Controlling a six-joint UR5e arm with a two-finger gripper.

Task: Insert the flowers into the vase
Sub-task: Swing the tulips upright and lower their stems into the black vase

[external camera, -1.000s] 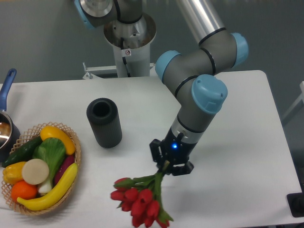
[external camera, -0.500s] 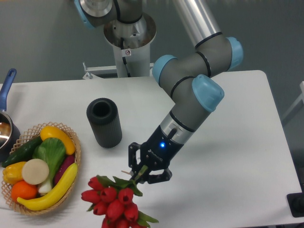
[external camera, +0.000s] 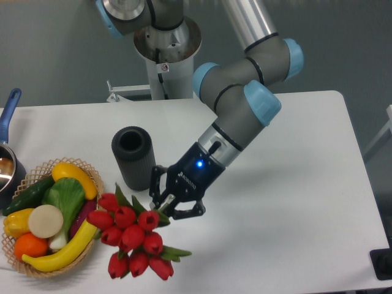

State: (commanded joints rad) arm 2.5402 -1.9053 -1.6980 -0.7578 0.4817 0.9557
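The jaws of the gripper (external camera: 164,210) are closed on the stem end of the flowers (external camera: 131,242); the red buds are high over the tabletop (external camera: 294,202), just in front of the vase (external camera: 133,158), near the wicker basket (external camera: 98,187); the vase stands upright with its mouth clear. The bunch looks light and floppy, the heads easily crushed, so the stems seem the right place to hold. The tabletop is white and smooth; a grey wall lies behind.
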